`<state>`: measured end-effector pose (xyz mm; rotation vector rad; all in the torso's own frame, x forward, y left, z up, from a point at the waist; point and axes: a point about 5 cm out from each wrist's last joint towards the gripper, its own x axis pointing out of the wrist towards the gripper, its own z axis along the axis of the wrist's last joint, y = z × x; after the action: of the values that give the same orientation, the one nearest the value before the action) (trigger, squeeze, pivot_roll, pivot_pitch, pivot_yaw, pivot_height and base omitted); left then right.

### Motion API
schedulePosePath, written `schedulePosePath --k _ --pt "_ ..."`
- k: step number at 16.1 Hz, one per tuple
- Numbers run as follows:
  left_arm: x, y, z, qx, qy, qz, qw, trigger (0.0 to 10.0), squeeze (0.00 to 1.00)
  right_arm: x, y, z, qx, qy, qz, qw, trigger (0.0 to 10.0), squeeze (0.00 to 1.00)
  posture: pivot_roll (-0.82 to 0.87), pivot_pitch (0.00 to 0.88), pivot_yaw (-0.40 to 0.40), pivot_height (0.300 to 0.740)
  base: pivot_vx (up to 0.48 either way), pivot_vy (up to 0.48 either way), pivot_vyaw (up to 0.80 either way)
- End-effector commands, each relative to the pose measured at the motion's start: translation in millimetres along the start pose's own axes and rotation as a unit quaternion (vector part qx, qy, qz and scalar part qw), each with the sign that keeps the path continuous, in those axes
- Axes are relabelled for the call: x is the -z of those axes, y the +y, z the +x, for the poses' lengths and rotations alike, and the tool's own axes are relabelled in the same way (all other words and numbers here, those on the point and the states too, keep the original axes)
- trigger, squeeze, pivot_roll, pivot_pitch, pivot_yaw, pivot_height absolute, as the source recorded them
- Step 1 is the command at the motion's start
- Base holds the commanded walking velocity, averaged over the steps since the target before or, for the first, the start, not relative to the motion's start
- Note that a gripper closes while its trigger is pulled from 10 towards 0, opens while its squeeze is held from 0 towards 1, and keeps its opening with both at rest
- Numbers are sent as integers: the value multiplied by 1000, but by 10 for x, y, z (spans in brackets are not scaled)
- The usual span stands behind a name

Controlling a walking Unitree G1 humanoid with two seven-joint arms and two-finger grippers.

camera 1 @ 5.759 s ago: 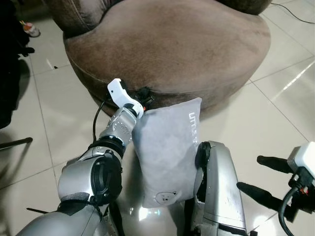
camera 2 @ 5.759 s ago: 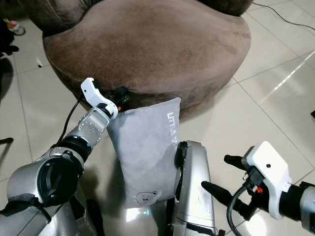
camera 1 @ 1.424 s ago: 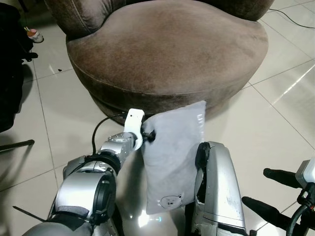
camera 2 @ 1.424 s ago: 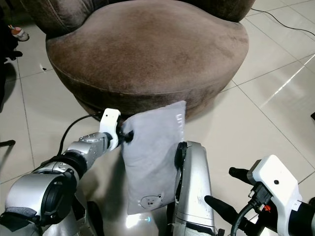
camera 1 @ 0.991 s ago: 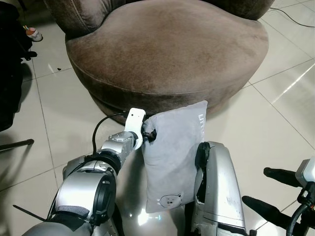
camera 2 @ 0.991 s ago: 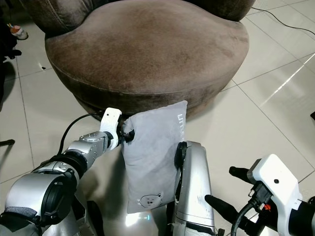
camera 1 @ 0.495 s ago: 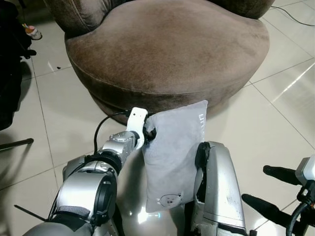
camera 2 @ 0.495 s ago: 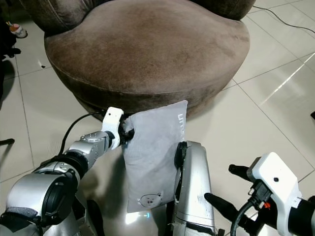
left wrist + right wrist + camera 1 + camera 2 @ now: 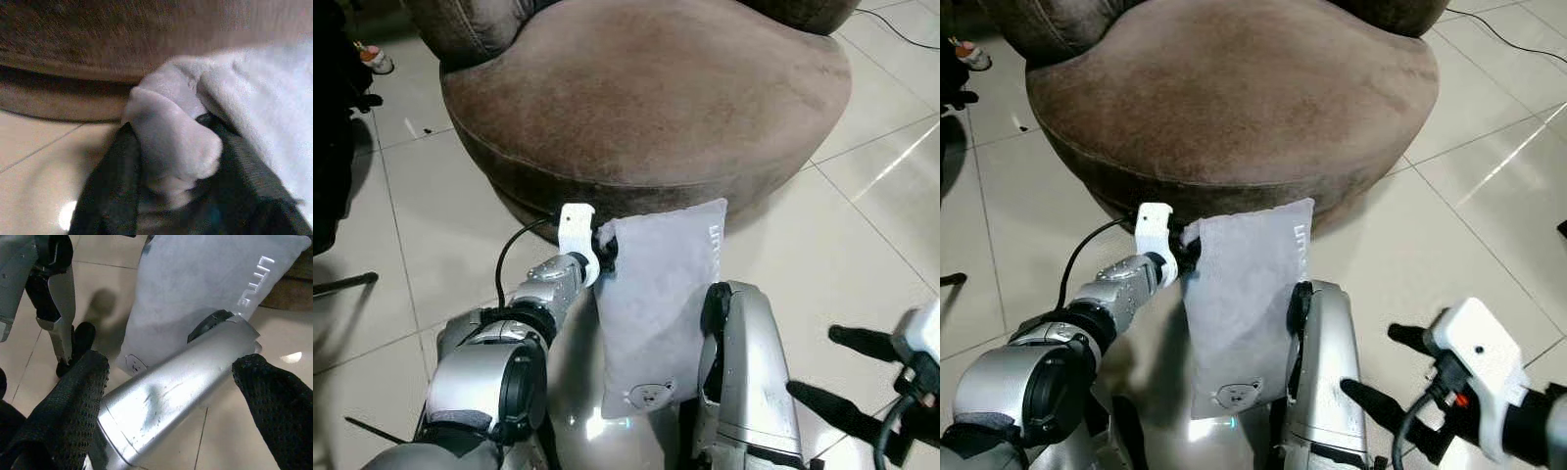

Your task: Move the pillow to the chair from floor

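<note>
Left gripper (image 9: 171, 161) was clamped on a bunched upper corner of the grey pillow (image 9: 656, 304). Pillow hung below it, in front of the brown chair (image 9: 646, 98). Right gripper (image 9: 1400, 377) sat off to the side, fingers spread, holding nothing. Left wrist view showed fabric pinched between fingers (image 9: 112, 186).

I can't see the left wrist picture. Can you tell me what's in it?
The left gripper has its two black fingers pinched shut on a bunched corner of the light grey pillow. Behind it are the brown chair and shiny floor tiles.
</note>
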<state>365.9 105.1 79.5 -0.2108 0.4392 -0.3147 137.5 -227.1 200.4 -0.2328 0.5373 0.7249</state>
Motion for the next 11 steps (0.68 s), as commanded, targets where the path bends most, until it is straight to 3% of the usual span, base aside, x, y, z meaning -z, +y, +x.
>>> schedulePosePath --k 1,3,8,9,10,11 --pt "-149 -81 27 13 -39 -16 999 0 67 26 -5 35 1 0 5 1000 10000 0 -564 217 -21 386 0 0 0" --pt "-271 -104 29 19 -80 -46 995 0 145 25 -18 105 -1 -9 7 1000 10000 0 -542 202 -16 386 0 0 0" --pt "-513 -150 8 40 -165 -101 980 0 227 2 -68 294 -2 -35 8 999 10000 0 -496 155 2 386 0 0 0" --pt "-515 -142 8 33 -161 -90 982 0 196 -7 -72 353 -5 -42 6 999 10000 0 -476 139 11 386 0 0 0" --pt "-462 -118 15 15 -137 -60 989 0 0 -19 -80 398 -5 -49 5 999 10000 0 -468 133 15 386 0 0 0" --pt "-417 -80 15 -5 -118 -27 993 0 0 -30 -91 424 -5 -53 5 999 10000 0 -464 130 18 386 0 0 0"
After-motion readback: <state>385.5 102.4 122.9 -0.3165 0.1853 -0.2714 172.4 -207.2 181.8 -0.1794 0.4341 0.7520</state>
